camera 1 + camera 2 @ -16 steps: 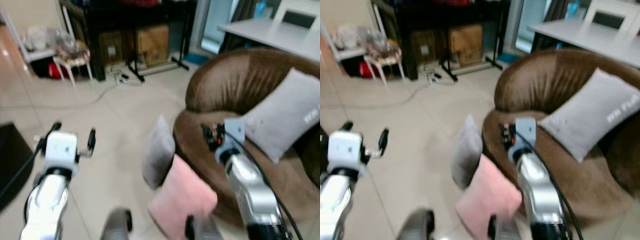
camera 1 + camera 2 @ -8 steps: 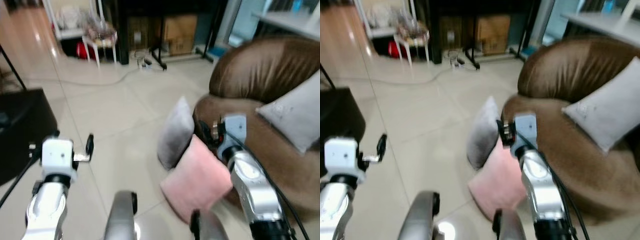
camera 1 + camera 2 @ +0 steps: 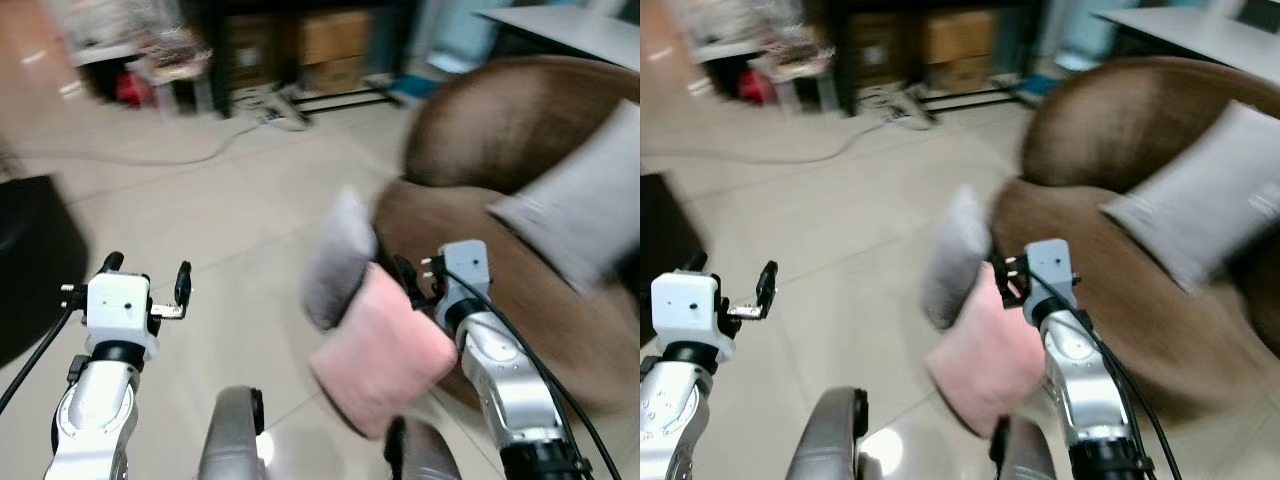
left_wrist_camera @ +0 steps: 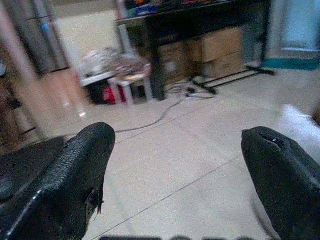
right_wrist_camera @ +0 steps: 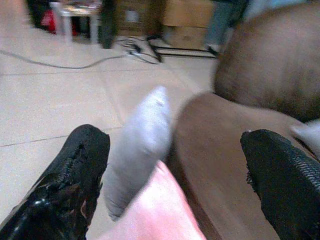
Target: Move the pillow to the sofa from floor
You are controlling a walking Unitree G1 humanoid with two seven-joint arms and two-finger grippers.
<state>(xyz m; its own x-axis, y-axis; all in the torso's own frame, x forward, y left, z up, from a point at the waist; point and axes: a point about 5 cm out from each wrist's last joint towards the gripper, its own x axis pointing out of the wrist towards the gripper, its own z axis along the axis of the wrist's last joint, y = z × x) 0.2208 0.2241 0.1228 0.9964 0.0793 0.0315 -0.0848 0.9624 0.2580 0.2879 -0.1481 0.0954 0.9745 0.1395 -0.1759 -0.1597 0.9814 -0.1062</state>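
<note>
Nearest, the right gripper (image 5: 170, 190) and the left gripper (image 4: 175, 185) both had their fingers spread wide and held nothing. Compared with a moment before, the camera had turned, so the pink pillow (image 3: 385, 350) sat more central, on the floor against the sofa (image 3: 520, 260). A grey pillow (image 3: 338, 260) leaned behind it. Leftward, the floor (image 3: 230, 230) lay open.
</note>
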